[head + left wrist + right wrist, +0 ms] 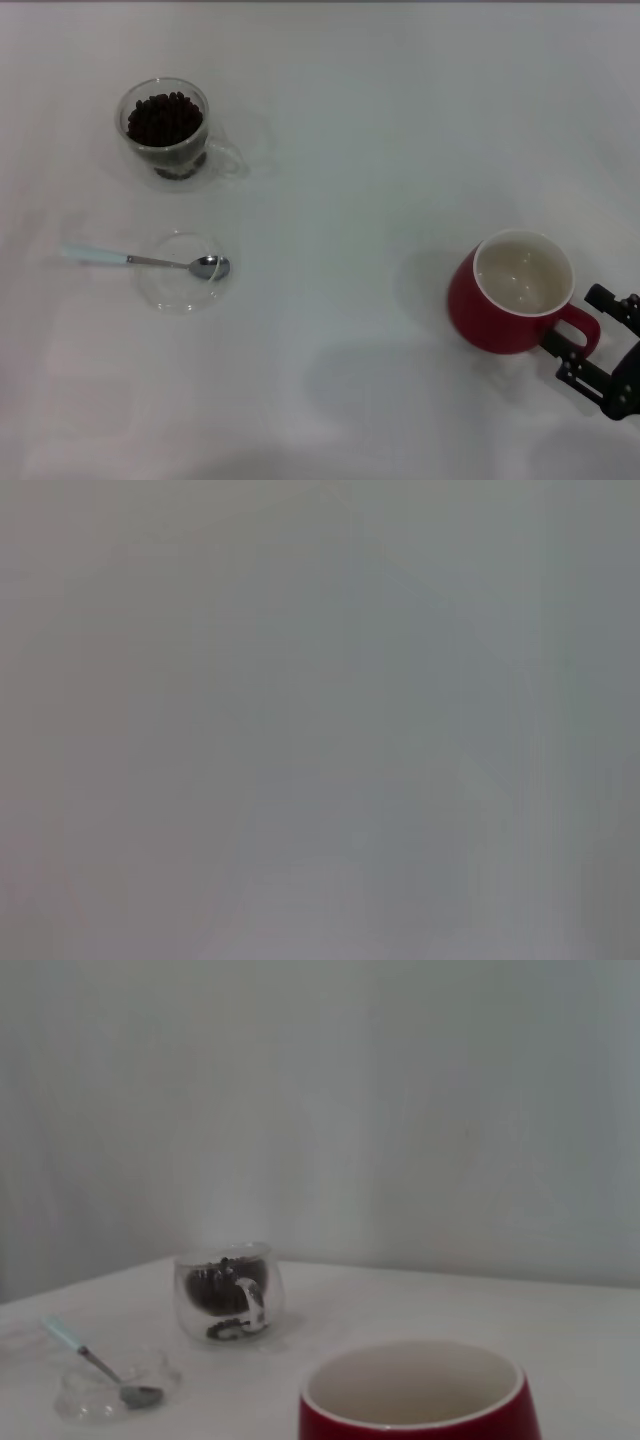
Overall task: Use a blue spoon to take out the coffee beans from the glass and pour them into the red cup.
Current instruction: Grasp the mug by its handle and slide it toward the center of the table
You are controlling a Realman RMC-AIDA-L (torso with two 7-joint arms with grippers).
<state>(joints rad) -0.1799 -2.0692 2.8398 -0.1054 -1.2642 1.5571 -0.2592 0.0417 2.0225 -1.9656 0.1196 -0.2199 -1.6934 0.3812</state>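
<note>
Right gripper (578,322) at the near right edge of the white table (350,150), just right of the red cup (482,318). Jaws spread apart, one on the far side and one on the near side of the cup's loop handle, handle between them; impossible to tell whether either finger touches it. Gripping nothing else.

Red cup standing upright at the near right, handle turned right toward the gripper, cream-white inside bare. In the right wrist view, red cup (420,1418) nearest, mouth up.

Glass (136,150) at the far left, upright, its clear handle pointing right. Heaped inside with coffee beans (163,118), dark and nearly to the rim. Seen again in the right wrist view as the glass (228,1295) with the coffee beans (212,1282) showing through its wall.

Blue spoon (140,260) lying flat at the left, nearer than the glass and well apart from the cup. Pale blue handle out to the left on the table, metal bowl resting at the right rim of a flat clear glass dish (165,292). Same pair in the right wrist view: blue spoon (90,1355) laid across the glass dish (100,1398).

Left gripper nowhere to be seen; left wrist view only a grey blur.
</note>
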